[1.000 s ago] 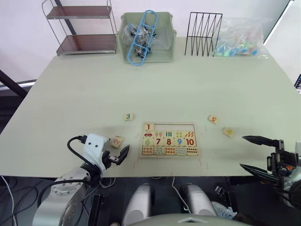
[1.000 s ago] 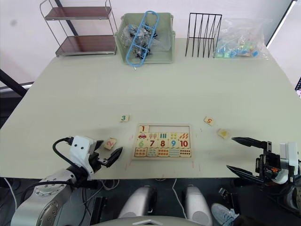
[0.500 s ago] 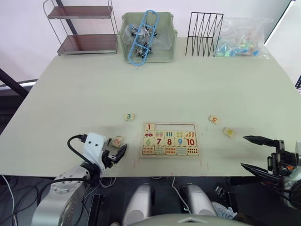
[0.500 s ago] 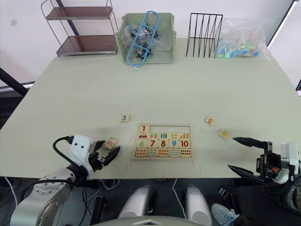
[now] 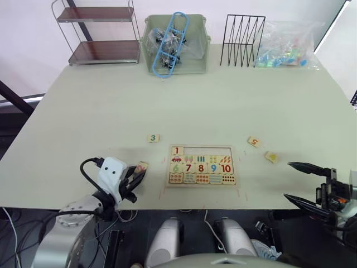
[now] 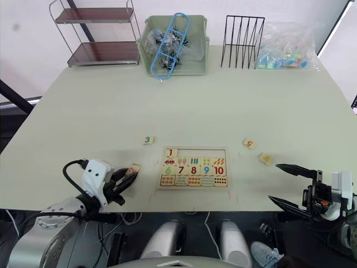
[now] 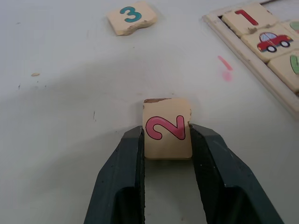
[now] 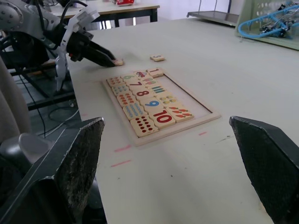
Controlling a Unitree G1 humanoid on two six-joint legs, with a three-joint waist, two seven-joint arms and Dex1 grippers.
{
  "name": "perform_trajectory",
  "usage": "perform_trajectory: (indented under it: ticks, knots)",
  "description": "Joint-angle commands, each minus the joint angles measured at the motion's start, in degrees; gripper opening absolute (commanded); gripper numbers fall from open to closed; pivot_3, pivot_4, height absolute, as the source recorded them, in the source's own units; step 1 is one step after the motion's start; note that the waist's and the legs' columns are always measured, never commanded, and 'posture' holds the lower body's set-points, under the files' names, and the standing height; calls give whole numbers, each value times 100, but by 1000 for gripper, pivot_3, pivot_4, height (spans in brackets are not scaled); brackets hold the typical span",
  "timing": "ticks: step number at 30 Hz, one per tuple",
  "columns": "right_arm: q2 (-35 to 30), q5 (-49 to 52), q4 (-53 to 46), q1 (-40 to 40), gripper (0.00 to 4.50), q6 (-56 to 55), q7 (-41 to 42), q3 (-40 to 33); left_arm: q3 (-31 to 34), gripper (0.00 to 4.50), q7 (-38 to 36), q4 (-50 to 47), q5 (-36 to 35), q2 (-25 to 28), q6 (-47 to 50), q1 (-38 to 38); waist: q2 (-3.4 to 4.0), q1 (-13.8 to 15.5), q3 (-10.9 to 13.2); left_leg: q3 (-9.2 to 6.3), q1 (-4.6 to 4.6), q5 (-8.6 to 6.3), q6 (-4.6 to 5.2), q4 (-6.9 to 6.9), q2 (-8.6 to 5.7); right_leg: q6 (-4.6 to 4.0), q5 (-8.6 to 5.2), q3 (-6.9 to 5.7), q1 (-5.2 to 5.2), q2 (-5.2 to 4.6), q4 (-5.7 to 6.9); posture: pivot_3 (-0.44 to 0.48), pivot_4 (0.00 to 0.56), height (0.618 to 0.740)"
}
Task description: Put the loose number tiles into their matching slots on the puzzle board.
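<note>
Left tool: the left tool is clamped on the 2 tile, one black finger on each side, the tile resting on the tabletop just left of the puzzle board.
Right tool: the right tool hovers at the tabletop's near right edge, fingers spread wide apart, holding nothing.
Board: the 1 tile sits in the leftmost of the slots; the rest of that top row is bare.
Loose tiles: the 3 tile lies up and left of the board; the 5 tile and a yellow-printed tile lie to its right.
</note>
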Motion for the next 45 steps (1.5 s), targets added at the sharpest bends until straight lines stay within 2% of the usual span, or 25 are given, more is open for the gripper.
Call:
perform_trajectory:
  ticks: [1, 7, 13, 17, 21, 23, 26, 30, 45]
  knots:
    - [120, 17, -217, 106, 4500, -168, -130, -130, 231, 931, -598, 102, -148, 452, -219, -264, -1, 1, 1, -1, 0, 0, 0, 0, 0, 0, 0, -2, 0, 0, 0, 0, 150, 739]
    - [306, -26, -268, 296, 4500, -305, -276, -147, 104, 931, -1603, 567, -343, 1205, -400, -1079, 1, 6, 1, -3, -3, 0, 0, 0, 1, -1, -1, -6, -2, 1, -2, 0, 150, 739]
    - [563, -95, -482, 621, 4500, -518, -477, -135, -509, 931, -2689, 1286, -393, 1681, -558, -2479, 1, -1, 3, 0, -4, 0, 0, 0, 0, 1, 1, -12, -2, 9, 0, 0, 150, 739]
    - [696, -136, -709, 772, 4500, -572, -660, -99, -1019, 931, -3386, 1680, -393, 1791, -606, -3316, 1, -16, 5, 0, -5, 0, 0, -2, -4, 15, 9, -9, -3, 17, -1, 0, 150, 739]
    - [778, -131, -833, 852, 4500, -606, -841, -112, -1344, 931, -3808, 1944, -455, 1745, -487, -3885, 1, -32, 6, 2, -4, 0, 0, -1, -4, 18, 10, -4, -5, 20, 0, 0, 150, 739]
    - [809, -164, -891, 883, 4500, -624, -928, -72, -1531, 931, -4055, 2114, -341, 1763, -632, -4093, 1, -32, 6, 2, -4, 0, 0, -1, -2, 18, 10, -5, -6, 23, 1, 0, 150, 739]
    - [917, -198, -991, 947, 4500, -671, -1097, -36, -2088, 931, -4387, 2496, -46, 1556, -792, -4744, 1, -12, 6, 7, -9, 0, 0, 0, -4, 19, 10, -13, -5, 27, 2, 0, 150, 739]
    - [990, -263, -1156, 973, 4500, -675, -1297, 40, -2540, 931, -4642, 2855, 276, 1315, -1051, -5252, 0, -10, 7, 10, -17, 1, 1, 5, -9, 21, 10, -18, -6, 27, 0, 0, 150, 739]
    - [942, -222, -1334, 1023, 4500, -668, -1652, 33, -3358, 931, -4795, 3589, 1360, 748, -1496, -6049, 0, -22, 7, 5, -28, 1, 1, 12, -10, 21, 13, -21, -13, 31, 4, 0, 150, 739]
